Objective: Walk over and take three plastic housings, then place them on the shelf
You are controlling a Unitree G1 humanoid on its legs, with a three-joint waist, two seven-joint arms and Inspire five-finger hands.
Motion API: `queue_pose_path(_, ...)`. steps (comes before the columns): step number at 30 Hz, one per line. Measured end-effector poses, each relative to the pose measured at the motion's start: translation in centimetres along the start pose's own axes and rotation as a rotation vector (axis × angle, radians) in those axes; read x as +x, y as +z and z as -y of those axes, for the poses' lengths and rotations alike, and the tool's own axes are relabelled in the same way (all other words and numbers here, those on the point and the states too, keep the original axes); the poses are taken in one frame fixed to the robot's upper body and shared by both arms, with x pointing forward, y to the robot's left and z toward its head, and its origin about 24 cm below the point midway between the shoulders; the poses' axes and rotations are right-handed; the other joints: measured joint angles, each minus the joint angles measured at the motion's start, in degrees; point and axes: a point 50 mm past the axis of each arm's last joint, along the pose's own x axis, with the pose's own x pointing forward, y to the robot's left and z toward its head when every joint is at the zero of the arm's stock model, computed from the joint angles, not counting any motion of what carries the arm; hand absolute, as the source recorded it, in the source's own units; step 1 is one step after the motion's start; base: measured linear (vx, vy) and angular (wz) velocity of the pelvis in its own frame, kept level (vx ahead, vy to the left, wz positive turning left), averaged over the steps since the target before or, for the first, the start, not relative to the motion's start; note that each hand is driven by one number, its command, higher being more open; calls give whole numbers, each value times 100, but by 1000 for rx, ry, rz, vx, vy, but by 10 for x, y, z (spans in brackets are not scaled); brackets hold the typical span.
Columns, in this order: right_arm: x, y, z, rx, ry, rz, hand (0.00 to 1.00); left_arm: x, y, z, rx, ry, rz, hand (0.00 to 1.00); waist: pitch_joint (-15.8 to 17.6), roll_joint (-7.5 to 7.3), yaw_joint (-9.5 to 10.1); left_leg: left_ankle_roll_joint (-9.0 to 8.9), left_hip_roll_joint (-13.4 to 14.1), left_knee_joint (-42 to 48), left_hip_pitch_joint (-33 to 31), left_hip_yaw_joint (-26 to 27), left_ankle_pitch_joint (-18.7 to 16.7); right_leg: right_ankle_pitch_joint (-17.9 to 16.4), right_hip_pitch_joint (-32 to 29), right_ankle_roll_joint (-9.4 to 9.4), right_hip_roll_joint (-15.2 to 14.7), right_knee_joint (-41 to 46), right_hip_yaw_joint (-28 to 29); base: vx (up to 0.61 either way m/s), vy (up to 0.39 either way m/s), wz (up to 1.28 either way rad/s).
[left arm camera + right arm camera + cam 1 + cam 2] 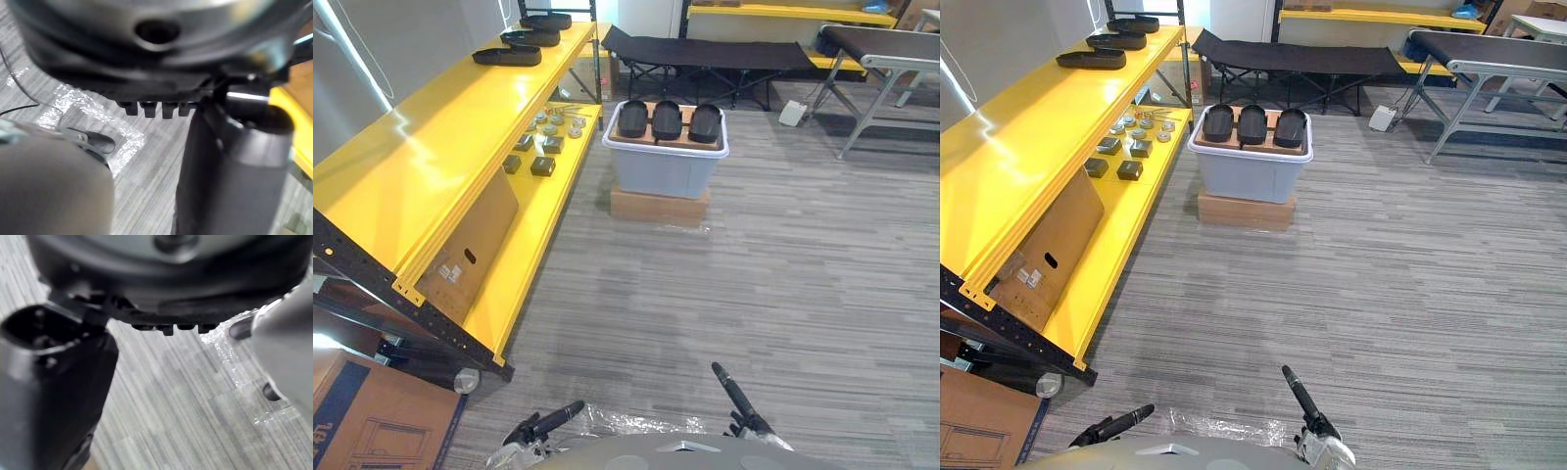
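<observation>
Ahead, housings (667, 120) sit far beyond the right hand (734, 392).

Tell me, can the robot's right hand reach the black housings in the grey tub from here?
Probably not yet. The right hand sits far back, with much open carpet between it and the housings in the tub.

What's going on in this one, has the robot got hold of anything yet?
Not yet. The robot stands on the carpet some way back from a grey bin that sits on a cardboard box. Three black plastic housings lie side by side on top of the bin, untouched. Three similar dark pieces lie at the far end of the yellow shelf, on its top level. The left hand and right hand hang low by its body, both open and holding nothing.
</observation>
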Motion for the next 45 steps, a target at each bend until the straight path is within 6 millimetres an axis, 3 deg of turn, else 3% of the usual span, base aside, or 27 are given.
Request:
queue_pose_path(3, 4, 19, -20, 46, 114, 51, 100, 2, 22, 20, 8, -86, 77, 100, 31, -28, 0, -20, -20, -99, -5, -16, 60, 24, -57, 37, -11, 8, -88, 0, 0, 0)
queue_pose_path(5, 6, 38, -44, 39, 232, 105, 100, 3, 43, 44, 27, -183, 161, 100, 104, -27, -6, -52, -46, -194, -5, -40, 135, 44, -95, 62, -27, 10, -103, -37, 19, 4)
queue_pose_path(8, 7, 43, -53, 8, 259, 117, 100, 3, 53, 58, 32, -226, 188, 100, 125, 2, -8, -49, -66, -197, -3, -52, 139, 44, -90, 62, -47, 12, -110, -27, 11, 2)
queue_pose_path(17, 6, 31, -49, 66, 258, 61, 100, 3, 39, 51, -6, -108, 154, 100, 152, -16, -18, -14, -95, -331, 61, -92, 219, 44, -78, 62, -66, 19, -170, -7, -1, 1)
queue_pose_path(29, 2, 5, -26, 109, 181, 5, 100, -2, 9, 21, -83, -10, 137, 100, 232, -24, -14, 93, -135, -372, 67, -168, 295, 38, -70, 58, -104, 11, -319, -39, -1, 4)
queue_pose_path(41, 2, 5, -26, 75, 156, 19, 100, -2, 11, 23, -34, -40, 156, 100, 285, -47, -10, 122, -210, -374, 87, -237, 304, 63, 28, 58, -158, -61, -438, -13, 8, 4)
queue_pose_path(43, 2, 6, -25, 73, 141, 28, 100, -2, 12, 23, -25, -42, 158, 100, 330, -115, -10, 138, -250, -371, 85, -292, 243, -132, -108, 167, -282, 364, -482, 32, 34, 12)
queue_pose_path(44, 2, 8, -24, 70, 132, 36, 100, -2, 13, 27, -19, -49, 162, 100, 342, -67, -5, 217, -242, -356, 94, -334, 203, -240, -347, 322, -384, 958, -509, 46, 90, 6)
queue_pose_path(45, 3, 12, -23, 64, 128, 51, 100, -2, 14, 29, -2, -56, 165, 100, 360, -14, 4, 243, -204, -348, 102, -325, 201, -265, -653, 346, -488, 1624, -548, 47, 108, 2)
